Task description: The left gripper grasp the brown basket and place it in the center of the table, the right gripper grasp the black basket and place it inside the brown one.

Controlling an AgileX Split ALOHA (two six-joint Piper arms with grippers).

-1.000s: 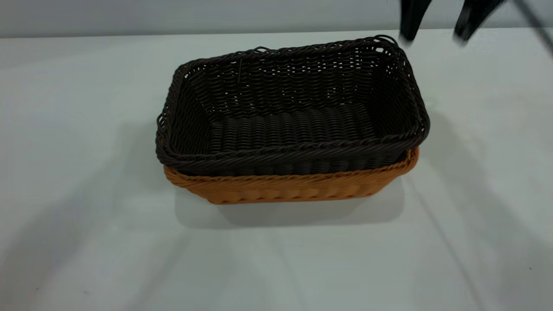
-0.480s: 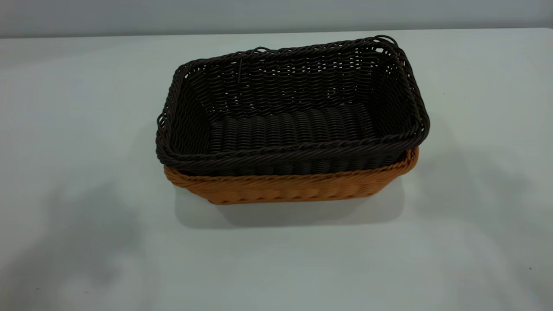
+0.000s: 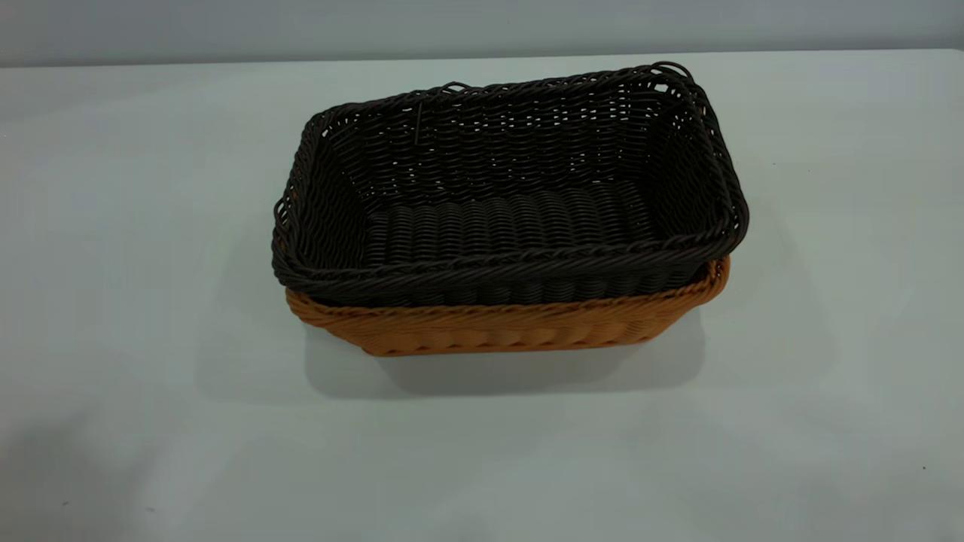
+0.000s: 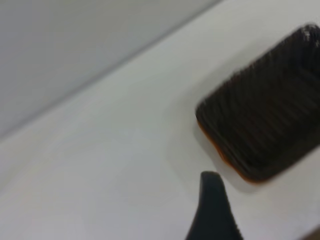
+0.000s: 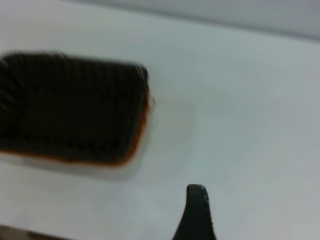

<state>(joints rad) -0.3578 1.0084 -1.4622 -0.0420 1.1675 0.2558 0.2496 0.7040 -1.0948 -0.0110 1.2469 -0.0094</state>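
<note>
Since a second ago, right gripper gone from exterior view. Dark woven wicker black basket (image 3: 512, 188) sits nested in orange-tan wicker brown basket (image 3: 512, 327), mid white table (image 3: 113, 301). Can't tell my jaw state, either side. Risk: stray swing back nudges stack off-centre.

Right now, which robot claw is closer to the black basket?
Left, probably, by a little. The left gripper hangs beside the black basket, clear of it. The right gripper hangs off its other end, looking slightly farther. Neither touches it.
</note>
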